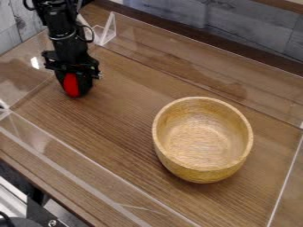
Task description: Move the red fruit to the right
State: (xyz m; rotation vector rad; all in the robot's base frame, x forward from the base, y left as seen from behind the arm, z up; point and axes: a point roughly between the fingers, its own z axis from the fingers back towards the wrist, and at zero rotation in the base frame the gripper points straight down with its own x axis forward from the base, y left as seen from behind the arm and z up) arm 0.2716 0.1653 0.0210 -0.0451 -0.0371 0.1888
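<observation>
no readable text, no labels, no brands, no numbers, no signs anywhere

You have one red fruit (73, 84) near the table's (119, 142) far left corner, one wooden bowl (204, 138) toward its right edge, and one gripper (73, 78) over the fruit.

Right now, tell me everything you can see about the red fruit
The red fruit is small, rounded, bright red and matte. It sits low on the wooden table at the far left, well away from the wooden bowl. The black gripper points straight down over it, its fingers closed on either side, so only the middle and lower part shows. No leafy tip is visible from here. It looks grasped but not lifted.
</observation>
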